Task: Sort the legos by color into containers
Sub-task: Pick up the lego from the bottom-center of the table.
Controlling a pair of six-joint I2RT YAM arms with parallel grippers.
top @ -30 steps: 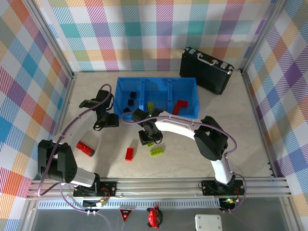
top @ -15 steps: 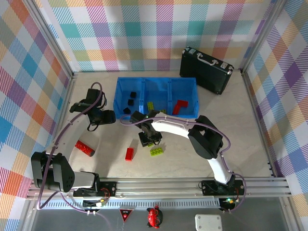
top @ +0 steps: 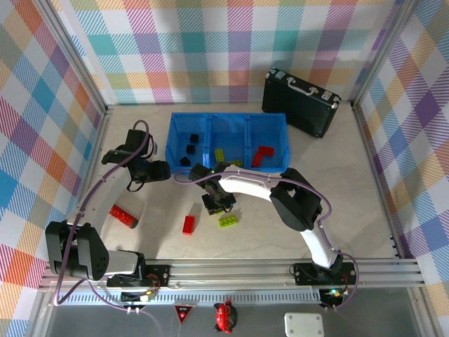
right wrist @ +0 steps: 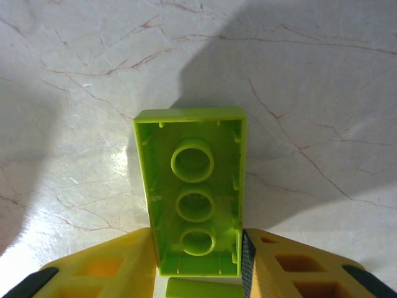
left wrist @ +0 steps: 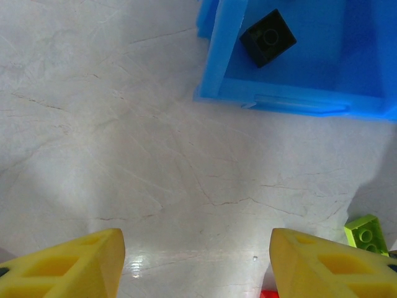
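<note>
Now, right gripper [right wrist: 197, 270]: closing on lime-green lego [right wrist: 192, 186], to squeeze its long sides for a firm carry, low over the table [right wrist: 310, 93].
Left gripper [left wrist: 197, 261]: spread, empty, hovering beside blue tray [left wrist: 291, 102].
Destination, likely: middle compartment [top: 228, 133], holding green.

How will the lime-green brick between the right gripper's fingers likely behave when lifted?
Probably stiff and light: the lime-green brick is a hollow thin-walled plastic shell. It may pivot or slip, since the right gripper is closing on only one end of its smooth sides. Unlikely to roll: its faces are flat.
</note>
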